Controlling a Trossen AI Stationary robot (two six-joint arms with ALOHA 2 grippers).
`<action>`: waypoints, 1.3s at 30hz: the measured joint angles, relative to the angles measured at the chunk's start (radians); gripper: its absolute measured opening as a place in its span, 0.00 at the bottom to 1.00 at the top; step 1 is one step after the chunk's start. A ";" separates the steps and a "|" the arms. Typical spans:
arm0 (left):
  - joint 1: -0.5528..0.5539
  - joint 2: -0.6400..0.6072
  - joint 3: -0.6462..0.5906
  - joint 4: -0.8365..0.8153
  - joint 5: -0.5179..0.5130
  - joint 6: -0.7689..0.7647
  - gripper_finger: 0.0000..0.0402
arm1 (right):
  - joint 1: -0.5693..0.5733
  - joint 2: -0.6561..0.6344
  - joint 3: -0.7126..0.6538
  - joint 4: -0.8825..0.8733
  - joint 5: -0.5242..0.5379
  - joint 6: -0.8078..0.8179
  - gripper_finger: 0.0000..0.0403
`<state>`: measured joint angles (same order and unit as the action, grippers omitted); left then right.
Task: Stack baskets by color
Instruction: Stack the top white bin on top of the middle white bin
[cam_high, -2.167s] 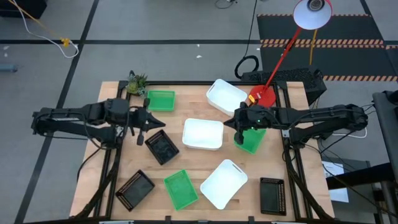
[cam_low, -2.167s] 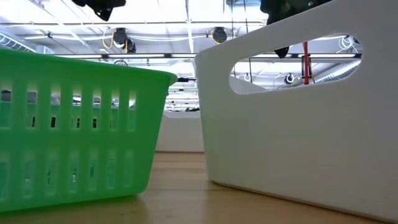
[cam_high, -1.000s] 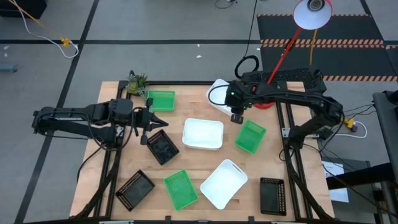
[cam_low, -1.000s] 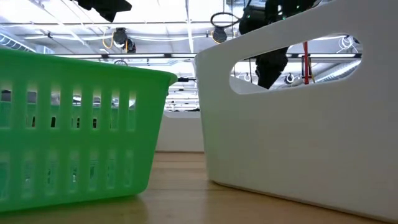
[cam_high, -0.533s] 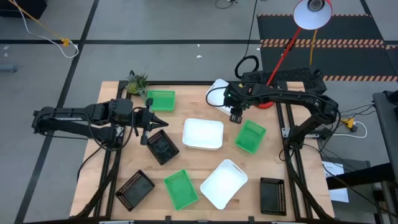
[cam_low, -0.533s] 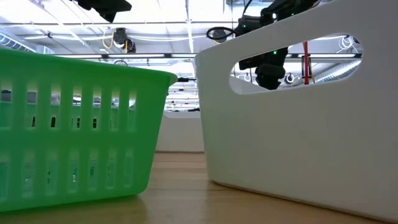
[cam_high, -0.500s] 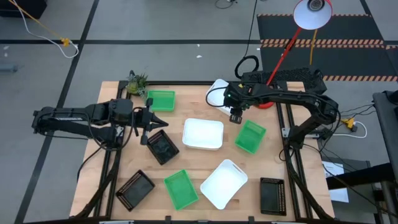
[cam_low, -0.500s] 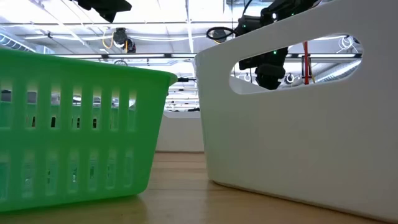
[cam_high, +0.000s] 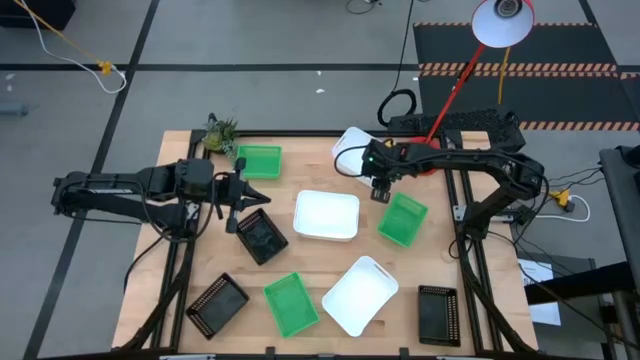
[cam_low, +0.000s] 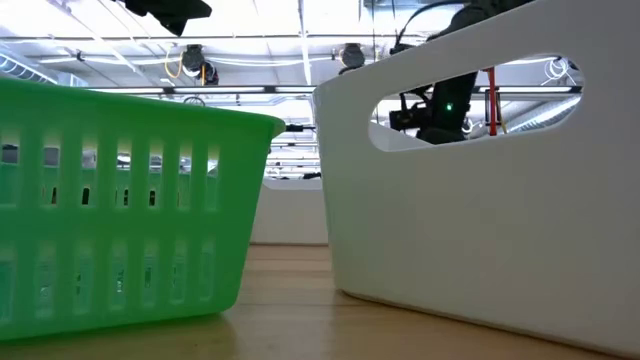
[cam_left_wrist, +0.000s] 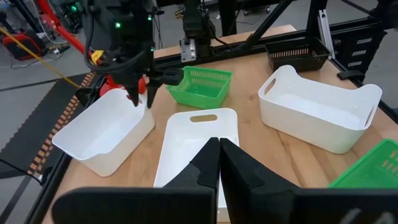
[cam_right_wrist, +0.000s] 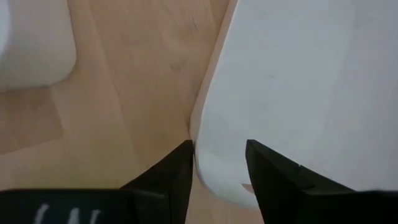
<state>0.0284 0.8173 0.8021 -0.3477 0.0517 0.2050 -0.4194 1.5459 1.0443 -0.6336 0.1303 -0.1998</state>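
My right gripper (cam_high: 379, 191) stands open over the near right corner of the far white basket (cam_high: 352, 152). In its wrist view the fingers straddle this basket's rim (cam_right_wrist: 208, 158), one outside and one inside. Two more white baskets lie at the middle (cam_high: 327, 215) and near (cam_high: 360, 294). Green baskets sit beside the gripper (cam_high: 403, 220), far left (cam_high: 260, 162) and near (cam_high: 291, 304). Black baskets (cam_high: 260, 237) (cam_high: 217, 305) (cam_high: 438, 313) rest on the wood. My left gripper (cam_high: 231, 212) waits shut above the left side. My right gripper comes from above, slanting down, with one finger (cam_right_wrist: 177, 165) outside the far white basket's wall and the other (cam_right_wrist: 273, 174) inside it. Whether either finger touches the wall, I cannot tell. The basket rests on the table.
A red lamp base (cam_high: 425, 155) stands just behind the right arm, its white shade (cam_high: 502, 22) beyond the table. A small green leafy toy (cam_high: 220, 132) sits at the far left corner. Bare wood shows between the baskets.
My right gripper has sunk toward the far white basket's near right corner and now brackets its rim. The baskets and my left arm have kept still.
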 joint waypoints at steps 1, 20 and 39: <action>0.000 0.000 0.000 0.000 0.000 0.000 0.04 | 0.000 0.000 -0.010 0.012 0.000 0.000 0.34; 0.000 0.000 0.000 0.008 0.000 0.000 0.04 | 0.069 -0.086 0.037 -0.024 0.030 -0.027 0.02; 0.000 0.000 0.000 0.008 0.000 -0.006 0.04 | 0.492 -0.166 0.302 -0.125 0.129 -0.075 0.01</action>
<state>0.0284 0.8173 0.8021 -0.3401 0.0517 0.1987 0.0725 1.3801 1.3467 -0.7588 0.2591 -0.2749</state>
